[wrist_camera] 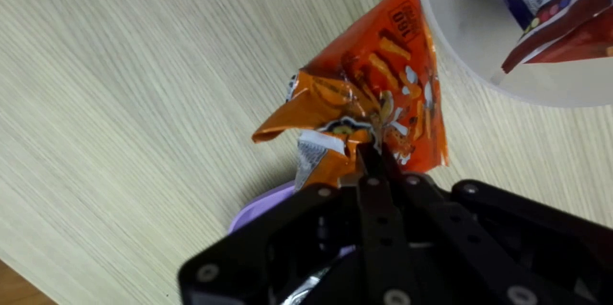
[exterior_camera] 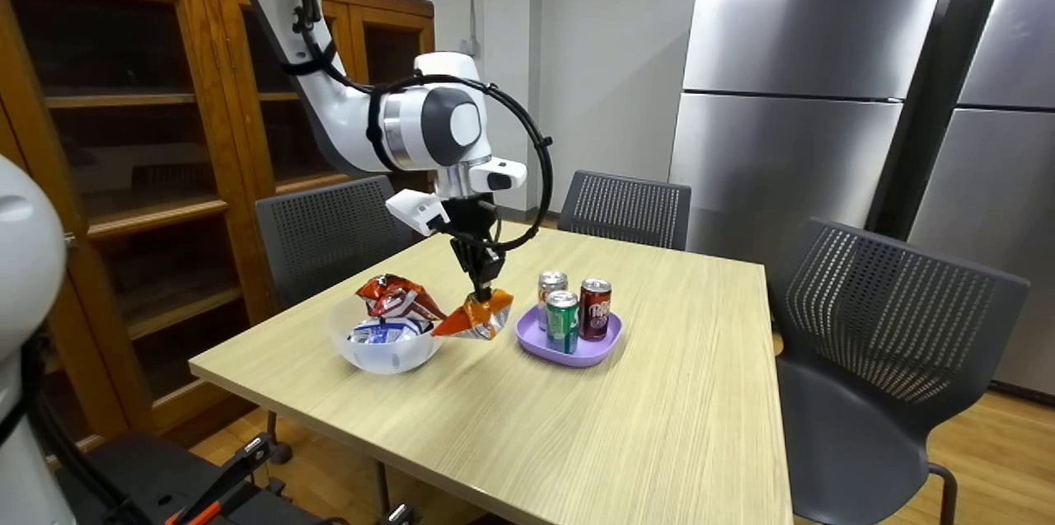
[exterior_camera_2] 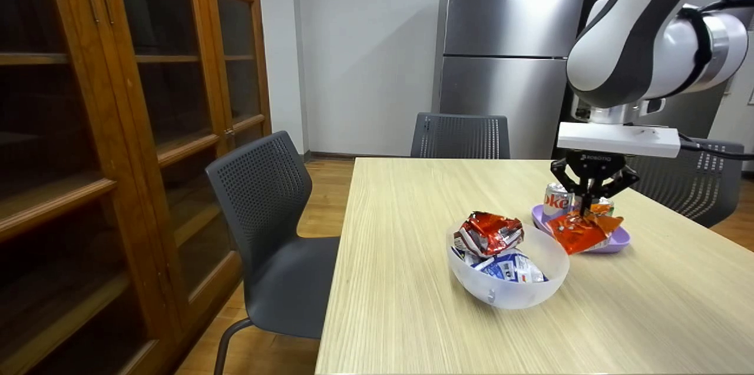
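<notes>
My gripper (exterior_camera: 484, 294) points down over the table, its fingers shut on a crumpled orange snack bag (exterior_camera: 471, 321). In the wrist view the gripper (wrist_camera: 376, 152) pinches the bag (wrist_camera: 416, 99) near its middle, and its sides flare out around the tips. The bag is between a frosted bowl (exterior_camera: 387, 360) and a purple tray (exterior_camera: 581, 358). One corner overlaps the bowl's rim (wrist_camera: 443, 44) in the wrist view; whether they touch I cannot tell. Inside the bowl lie a red bag (exterior_camera_2: 490, 234) and a blue bag (exterior_camera_2: 513, 269).
On the tray stand a green can (exterior_camera: 563, 325), a dark red can (exterior_camera: 595, 311) and a silver can (exterior_camera: 551, 284), all upright and close to the gripper. Chairs (exterior_camera: 624, 208) surround the wooden table (exterior_camera: 659, 426). A glass-door cabinet (exterior_camera_2: 194, 128) and refrigerators (exterior_camera: 791, 138) stand behind.
</notes>
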You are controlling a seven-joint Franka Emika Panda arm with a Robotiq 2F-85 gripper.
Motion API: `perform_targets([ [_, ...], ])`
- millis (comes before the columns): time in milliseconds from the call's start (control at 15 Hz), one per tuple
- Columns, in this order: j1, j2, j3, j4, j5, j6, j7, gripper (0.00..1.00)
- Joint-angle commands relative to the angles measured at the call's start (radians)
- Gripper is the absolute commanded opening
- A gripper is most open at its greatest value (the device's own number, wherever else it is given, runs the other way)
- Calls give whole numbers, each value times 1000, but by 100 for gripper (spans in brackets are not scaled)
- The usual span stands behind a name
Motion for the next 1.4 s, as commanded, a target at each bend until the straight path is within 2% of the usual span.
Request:
perform_targets([
  [0, 11, -44, 28, -7, -51, -13, 77, 0],
  [800, 3, -106, 62, -27, -126, 4, 180, 0],
  [1333, -6, -136, 98, -65, -160, 1, 165, 0],
])
